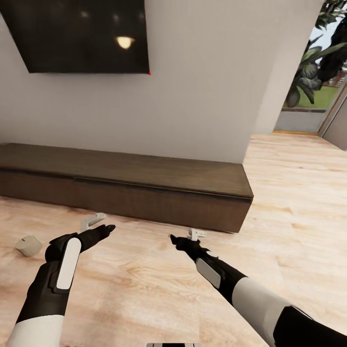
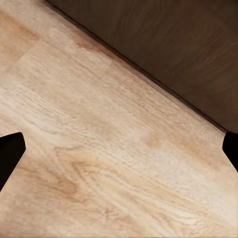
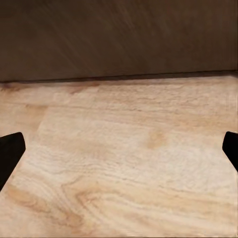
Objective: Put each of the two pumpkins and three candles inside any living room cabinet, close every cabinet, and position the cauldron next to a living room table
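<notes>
- Standing shut against the wall, the cabinet is showing no gap at its drawer fronts, so its contents are hidden; its long axis is running along the wall, under the TV.
- A candle is lying on the wood floor near the head view's left edge, tipped on its side; which way its top is facing cannot be told.
- The left gripper is hanging over the floor just in front of the cabinet, with the candle well off to its left; its fingertips are sitting at opposite edges of the left wrist view, spread wide with only floor between them.
- The right gripper is hovering over the floor close to the cabinet's front, its fingertips likewise far apart and holding nothing.
- Two small pale bracket-like pieces are parts of the grippers, one on each.
</notes>
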